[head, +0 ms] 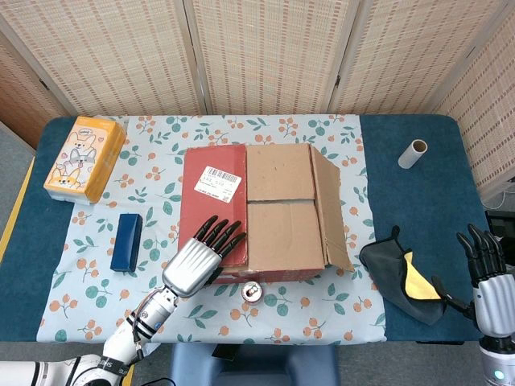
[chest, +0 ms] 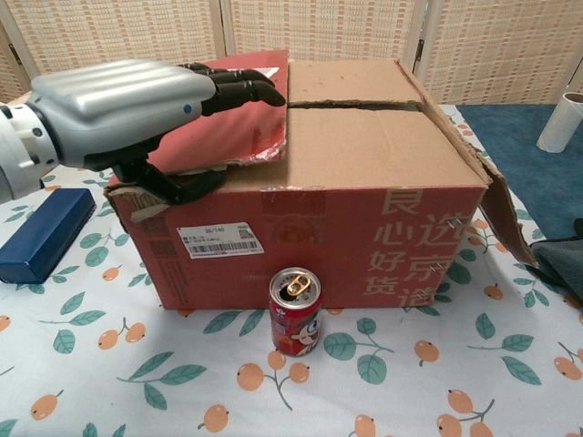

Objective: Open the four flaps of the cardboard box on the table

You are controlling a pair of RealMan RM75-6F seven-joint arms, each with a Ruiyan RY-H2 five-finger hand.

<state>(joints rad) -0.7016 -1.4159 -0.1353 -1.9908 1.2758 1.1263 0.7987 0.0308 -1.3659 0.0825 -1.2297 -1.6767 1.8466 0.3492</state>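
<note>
The left hand covers the near left part of the red flap, so contact underneath cannot be told, while the right hand is cut off by the head view's lower edge.
</note>
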